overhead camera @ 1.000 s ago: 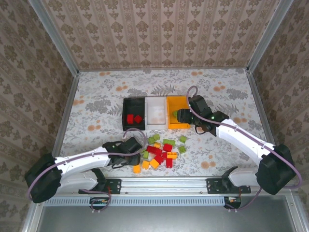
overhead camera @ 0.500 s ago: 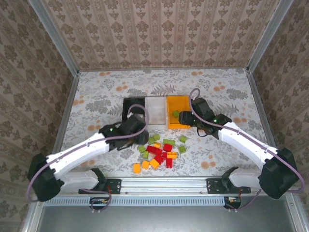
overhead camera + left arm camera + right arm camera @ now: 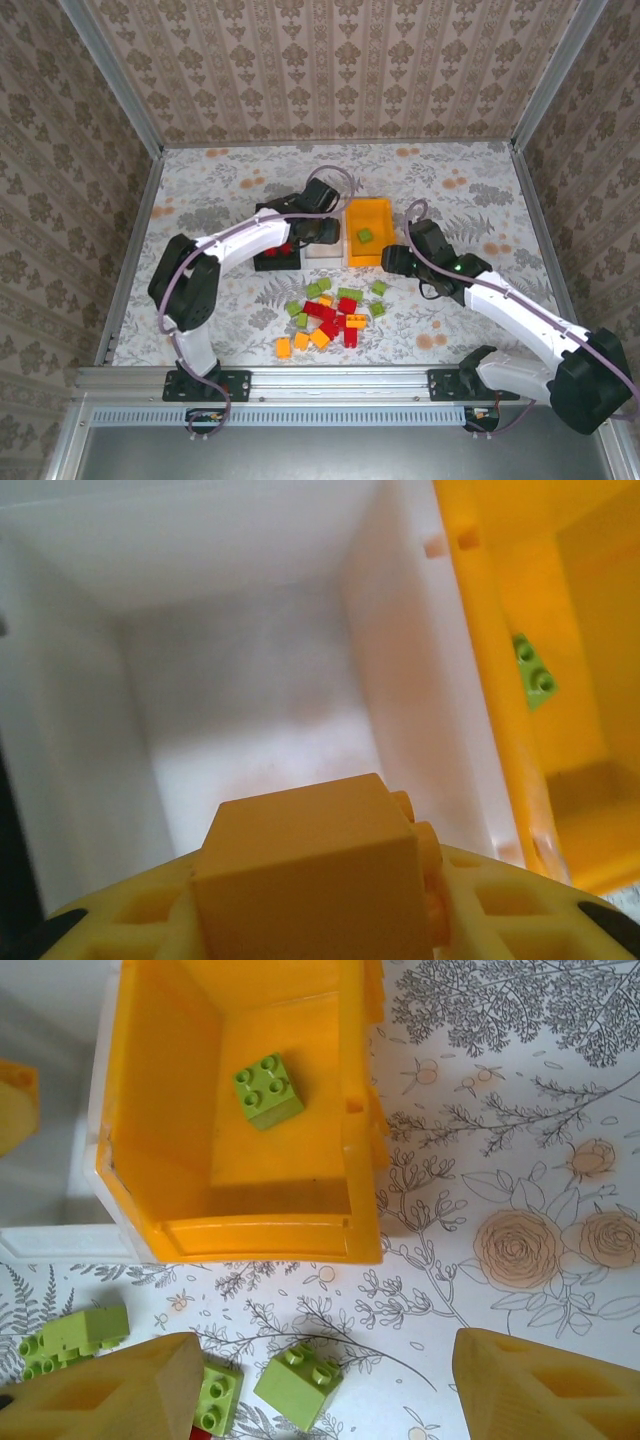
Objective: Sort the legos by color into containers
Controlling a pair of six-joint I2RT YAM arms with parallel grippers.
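Note:
My left gripper (image 3: pixel 327 230) hangs over the white container (image 3: pixel 322 208), shut on an orange-yellow lego (image 3: pixel 310 870) between its yellow fingers (image 3: pixel 500 910); the white interior (image 3: pixel 250 700) lies just below. The orange container (image 3: pixel 382 215) holds one light green lego (image 3: pixel 366 236) (image 3: pixel 267 1090). Red legos (image 3: pixel 285 250) lie in the black container (image 3: pixel 278 266). My right gripper (image 3: pixel 392 262) (image 3: pixel 325 1360) is open, just in front of the orange container, with a green lego (image 3: pixel 300 1385) on the table below the gap. A loose pile of red, green and orange legos (image 3: pixel 330 310) sits near the front.
Two more green legos (image 3: pixel 218 1395) (image 3: pixel 75 1335) lie by my right gripper's left finger. The three containers stand joined in a row mid-table. The flower-patterned table (image 3: pixel 470 190) is open to the right and left, with walls around it.
My left arm swung from the pile's near left side up over the white container, carrying the orange-yellow lego. My right gripper pulled back a little from the orange container; the green lego was already inside.

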